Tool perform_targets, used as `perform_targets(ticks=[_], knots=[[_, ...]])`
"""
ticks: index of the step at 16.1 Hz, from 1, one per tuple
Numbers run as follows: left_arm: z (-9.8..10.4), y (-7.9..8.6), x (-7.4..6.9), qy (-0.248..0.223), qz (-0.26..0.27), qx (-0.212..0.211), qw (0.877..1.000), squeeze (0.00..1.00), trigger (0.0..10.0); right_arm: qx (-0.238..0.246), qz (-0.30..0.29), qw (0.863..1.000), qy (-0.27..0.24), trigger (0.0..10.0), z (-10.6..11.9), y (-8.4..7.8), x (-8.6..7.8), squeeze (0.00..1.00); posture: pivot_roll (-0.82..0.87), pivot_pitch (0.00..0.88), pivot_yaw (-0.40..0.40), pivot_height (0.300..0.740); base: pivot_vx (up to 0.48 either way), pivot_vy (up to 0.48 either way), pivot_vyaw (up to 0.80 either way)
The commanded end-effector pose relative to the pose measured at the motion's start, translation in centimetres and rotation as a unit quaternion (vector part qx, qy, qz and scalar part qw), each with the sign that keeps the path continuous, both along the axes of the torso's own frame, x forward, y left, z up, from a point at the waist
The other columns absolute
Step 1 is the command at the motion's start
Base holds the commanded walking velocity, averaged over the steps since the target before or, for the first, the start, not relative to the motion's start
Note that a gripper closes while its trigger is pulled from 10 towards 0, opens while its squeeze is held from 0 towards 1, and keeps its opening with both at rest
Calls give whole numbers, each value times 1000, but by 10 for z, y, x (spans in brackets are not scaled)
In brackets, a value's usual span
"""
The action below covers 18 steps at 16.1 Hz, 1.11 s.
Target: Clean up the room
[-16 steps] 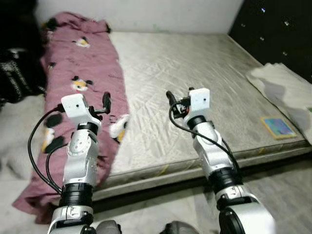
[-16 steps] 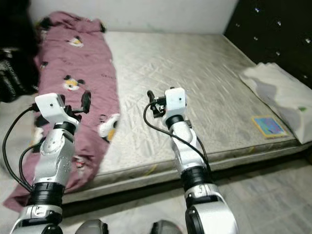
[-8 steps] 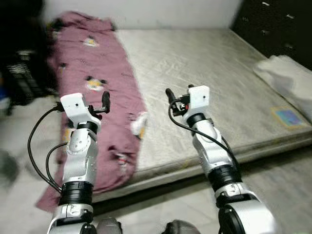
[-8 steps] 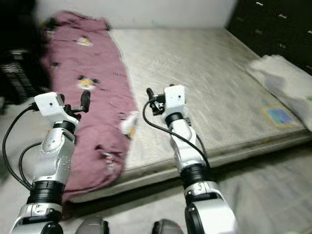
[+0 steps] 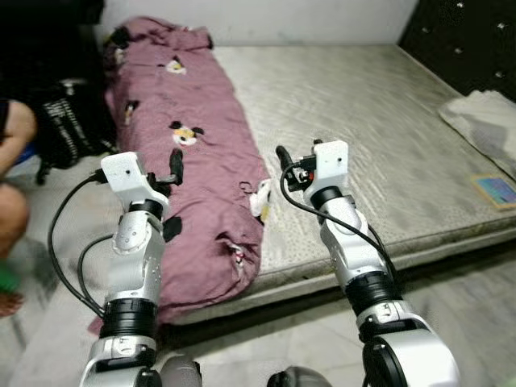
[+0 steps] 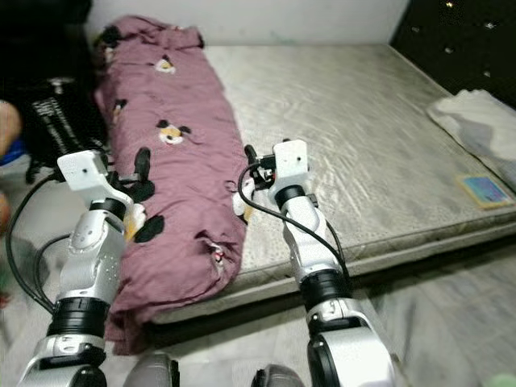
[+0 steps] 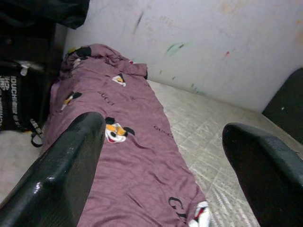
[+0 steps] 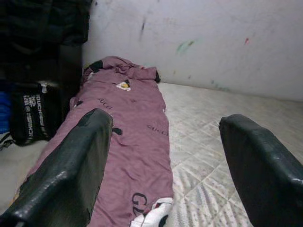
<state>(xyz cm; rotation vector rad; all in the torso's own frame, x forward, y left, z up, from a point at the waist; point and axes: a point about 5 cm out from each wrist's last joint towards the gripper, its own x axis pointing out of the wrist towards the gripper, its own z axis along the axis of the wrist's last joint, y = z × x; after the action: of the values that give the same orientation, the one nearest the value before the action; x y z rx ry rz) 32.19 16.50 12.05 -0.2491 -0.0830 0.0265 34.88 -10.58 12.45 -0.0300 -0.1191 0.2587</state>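
A maroon blanket (image 5: 201, 169) printed with cartoon mice lies lengthwise along the left side of a bare grey mattress (image 5: 363, 121). Its near end hangs over the mattress's front edge toward the floor. My left gripper (image 5: 167, 168) is raised in front of me over the blanket's lower part, open and holding nothing. My right gripper (image 5: 289, 161) is held up at the same height, just right of the blanket's edge, open as well. Both wrist views look along the blanket (image 7: 128, 151) (image 8: 128, 142) between widely spread fingers, toward the white wall.
A black bag (image 5: 68, 113) stands on the floor left of the bed. A person's arm and knee (image 5: 12, 173) show at the far left. A white cloth (image 5: 484, 121) and a colourful book (image 5: 496, 189) lie on the mattress's right side, below dark panelling (image 5: 468, 36).
The camera has turned left, so the bed and blanket have shifted right in the picture. The person has come into view at the left. Both arms keep the same raised pose.
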Motion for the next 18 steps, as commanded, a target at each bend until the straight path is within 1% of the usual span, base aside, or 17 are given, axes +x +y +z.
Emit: perform_targets(ticks=[1,3,6,11,13,18], knots=[[2,-7,0,-4,-13,1,1000,0,10000,0,-12,1000,-4,10000,2,-7,1,0,17,0,-99,740,0,0,800],[1,-7,0,-4,-13,0,1000,0,10000,0,-12,1000,-3,10000,1,-7,1,0,18,0,-99,740,0,0,641],[2,-8,0,-7,-19,-3,1000,0,10000,1,-13,1000,-1,10000,1,-7,1,0,18,0,-100,740,0,0,0],[2,-9,0,-10,-23,-6,1000,0,10000,1,-12,1000,-1,10000,1,-8,1,0,17,0,-102,740,333,0,0],[0,-8,0,-3,-17,-7,1000,0,10000,0,-11,1000,0,10000,0,-8,1,0,17,0,-102,740,298,0,0],[0,-8,1,0,-14,-3,1000,0,10000,2,-14,1000,-1,10000,1,-8,1,0,13,0,-103,740,0,0,0]])
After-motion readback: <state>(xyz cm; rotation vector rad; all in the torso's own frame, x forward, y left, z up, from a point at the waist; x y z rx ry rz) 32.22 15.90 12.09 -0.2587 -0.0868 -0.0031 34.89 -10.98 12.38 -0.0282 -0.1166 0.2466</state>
